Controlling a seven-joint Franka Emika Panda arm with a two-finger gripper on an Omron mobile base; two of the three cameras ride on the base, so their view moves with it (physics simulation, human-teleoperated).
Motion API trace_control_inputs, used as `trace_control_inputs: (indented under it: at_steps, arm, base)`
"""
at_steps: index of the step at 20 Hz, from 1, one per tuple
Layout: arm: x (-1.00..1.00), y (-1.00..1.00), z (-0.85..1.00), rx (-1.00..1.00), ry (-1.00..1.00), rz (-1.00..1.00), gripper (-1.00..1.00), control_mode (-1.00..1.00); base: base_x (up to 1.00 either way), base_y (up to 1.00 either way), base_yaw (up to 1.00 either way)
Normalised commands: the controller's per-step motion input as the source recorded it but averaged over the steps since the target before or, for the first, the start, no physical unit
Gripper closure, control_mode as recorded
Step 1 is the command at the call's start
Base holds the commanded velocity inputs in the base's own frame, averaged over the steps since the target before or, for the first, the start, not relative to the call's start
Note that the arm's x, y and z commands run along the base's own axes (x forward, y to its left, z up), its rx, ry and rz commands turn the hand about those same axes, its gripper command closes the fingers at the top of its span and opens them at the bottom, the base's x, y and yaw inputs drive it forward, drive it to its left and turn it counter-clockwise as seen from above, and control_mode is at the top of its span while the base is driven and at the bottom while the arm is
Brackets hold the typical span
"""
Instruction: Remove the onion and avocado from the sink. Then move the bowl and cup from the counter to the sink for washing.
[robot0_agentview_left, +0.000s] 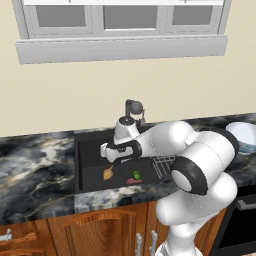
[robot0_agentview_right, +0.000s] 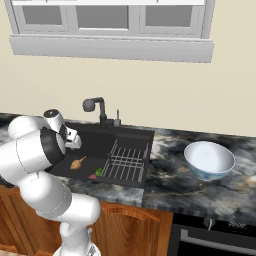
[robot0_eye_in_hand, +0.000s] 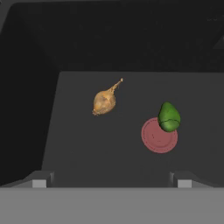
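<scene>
Currently: gripper (robot0_eye_in_hand: 112, 183) spread wide, holding nothing, hovering over sink (robot0_agentview_left: 90, 145) | onion (robot0_eye_in_hand: 105, 100) on basin floor, ahead and slightly left of the fingertips, stem tail slanting up-right | avocado (robot0_eye_in_hand: 169, 117) well right, overlapping the red drain disc (robot0_eye_in_hand: 157, 136) | onion tan-orange, avocado glossy dark green | bowl (robot0_agentview_right: 209, 159) on counter (robot0_agentview_right: 200, 190)

You see the marbled counter (robot0_agentview_right: 175, 187) running across brown cabinets, with the black sink (robot0_agentview_right: 87, 145) recessed into it. On the sink floor (robot0_eye_in_hand: 109, 148) the onion (robot0_eye_in_hand: 104, 101) lies on its side, stem tail pointing to about one o'clock in the hand view. The avocado (robot0_eye_in_hand: 168, 117) sits apart at its three to four o'clock, overlapping the red drain (robot0_eye_in_hand: 156, 138). A wire rack (robot0_agentview_right: 126, 161) fills the basin's right part. The bowl (robot0_agentview_right: 208, 160) stands upright on the counter right of the sink.
</scene>
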Motion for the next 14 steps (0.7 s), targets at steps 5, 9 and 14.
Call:
trace_control_inputs:
  at_steps: [5, 9, 14]
  arm:
    - [0.07, 0.0, -0.1, 0.0, -0.02, 0.0, -1.0, -1.0]
    - [0.07, 0.0, -0.1, 0.0, -0.03, 0.0, -1.0, -1.0]
    - [0.07, 0.01, -0.09, 0.0, -0.03, 0.0, -1.0, -1.0]
  base:
    - [0.0, 0.0, 0.0]
    - [0.0, 0.0, 0.0]
    - [0.0, 0.0, 0.0]
